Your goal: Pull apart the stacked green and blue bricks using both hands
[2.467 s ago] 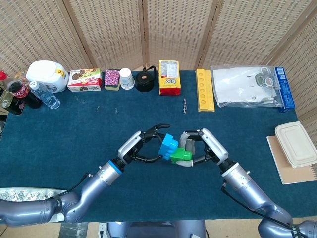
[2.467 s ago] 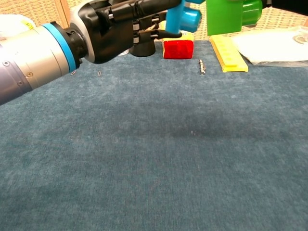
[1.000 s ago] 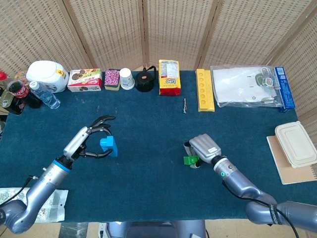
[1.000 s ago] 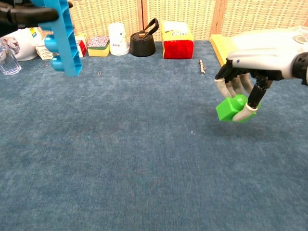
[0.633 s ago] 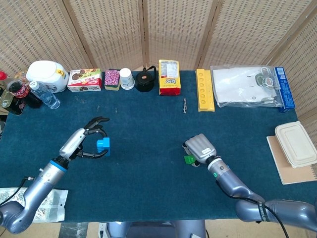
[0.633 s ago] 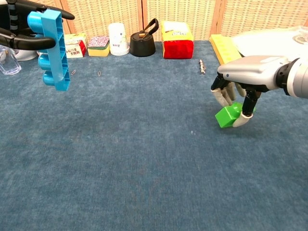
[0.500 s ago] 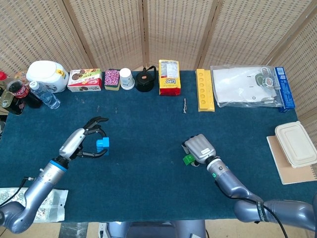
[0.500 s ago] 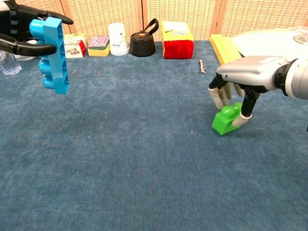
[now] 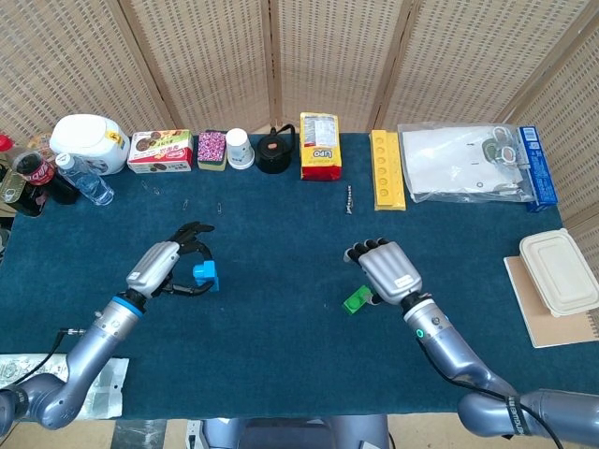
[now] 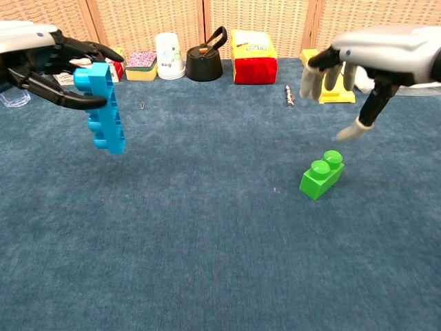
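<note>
The left hand (image 10: 48, 58) hung raised, its dark fingers (image 10: 83, 48) clasping the top of a long blue plastic brick (image 10: 103, 110) dangling below them. The right hand (image 10: 372, 58) hovered palm-down with pale fingers (image 10: 313, 79) spread and empty, the small green plastic brick (image 10: 321, 174) lying below them on the blue cloth surface (image 10: 207, 241).

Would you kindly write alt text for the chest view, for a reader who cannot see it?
On a blue cloth table, the left robot hand holds a blue brick in the air, while the right robot hand hovers open above a green brick lying on the cloth. A cup, kettle and red packet line the far edge.
</note>
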You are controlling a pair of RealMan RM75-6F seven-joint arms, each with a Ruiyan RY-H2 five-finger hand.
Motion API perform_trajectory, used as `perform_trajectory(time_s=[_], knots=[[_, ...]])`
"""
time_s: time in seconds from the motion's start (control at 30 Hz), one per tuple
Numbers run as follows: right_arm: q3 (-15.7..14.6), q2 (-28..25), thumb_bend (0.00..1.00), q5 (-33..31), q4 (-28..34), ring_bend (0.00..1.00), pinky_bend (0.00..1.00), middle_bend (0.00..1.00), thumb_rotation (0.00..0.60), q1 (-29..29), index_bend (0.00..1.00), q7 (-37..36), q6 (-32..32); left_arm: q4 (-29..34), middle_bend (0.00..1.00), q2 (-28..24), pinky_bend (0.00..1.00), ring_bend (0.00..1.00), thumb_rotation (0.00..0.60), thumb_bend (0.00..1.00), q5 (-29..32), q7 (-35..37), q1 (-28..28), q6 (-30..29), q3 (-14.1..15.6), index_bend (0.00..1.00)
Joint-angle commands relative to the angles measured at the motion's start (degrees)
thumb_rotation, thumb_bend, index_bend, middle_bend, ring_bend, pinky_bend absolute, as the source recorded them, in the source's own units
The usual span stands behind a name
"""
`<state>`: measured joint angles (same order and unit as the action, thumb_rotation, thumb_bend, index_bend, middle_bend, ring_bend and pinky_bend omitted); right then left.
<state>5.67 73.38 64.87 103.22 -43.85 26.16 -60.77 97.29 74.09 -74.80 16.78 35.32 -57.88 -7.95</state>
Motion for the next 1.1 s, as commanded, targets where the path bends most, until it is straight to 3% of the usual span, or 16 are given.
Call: perform_trajectory(time_s=[0.03, 0.17, 0.43, 0.6, 0.73, 1.1], knots=[[0.75, -1.55, 0.0, 3.19, 0.44, 0.33, 0.37, 0.35, 0.6, 1.8, 0.34, -3.18, -2.46, -0.33, 0.15, 2.95, 0.17, 0.0, 0.523, 0.36, 4.85, -11.12, 2.71, 1.63, -0.99, 0.58], [1.48, -2.97, 0.0, 6.23, -0.42, 0.33, 0.37, 0.36, 0.6, 3.73, 0.34, -7.26, -5.14, -1.09, 0.15, 5.83, 0.16, 0.0, 0.523, 0.34, 8.39, -21.02, 4.92, 1.76, -1.42, 0.4], [2.25, -5.52, 0.0, 8.98, -4.65, 0.33, 0.36, 0.37, 0.6, 8.79, 0.34, -15.2, -10.77, -3.2, 0.09, 9.76, 0.15, 0.0, 0.526, 0.21, 14.75, -31.25, 8.0, 2.46, -2.31, 0.02], [2.12, -7.05, 0.0, 9.36, -7.65, 0.33, 0.35, 0.37, 0.6, 11.92, 0.35, -18.63, -12.96, -3.13, 0.09, 10.24, 0.14, 0.0, 0.528, 0.18, 16.58, -32.97, 8.48, 2.19, -2.7, 0.0], [2.08, -8.06, 0.0, 9.18, -10.06, 0.33, 0.35, 0.38, 0.6, 13.77, 0.36, -21.37, -13.22, -1.69, 0.09, 9.09, 0.14, 0.0, 0.524, 0.18, 14.67, -32.83, 7.12, -0.42, -2.21, 0.0], [2.07, -11.1, 0.0, 8.81, -13.77, 0.33, 0.35, 0.38, 0.6, 18.15, 0.37, -23.64, -14.74, 5.12, 0.09, -0.14, 0.14, 0.0, 0.527, 0.18, 6.98, -28.81, -2.06, -11.24, 1.65, 0.0]])
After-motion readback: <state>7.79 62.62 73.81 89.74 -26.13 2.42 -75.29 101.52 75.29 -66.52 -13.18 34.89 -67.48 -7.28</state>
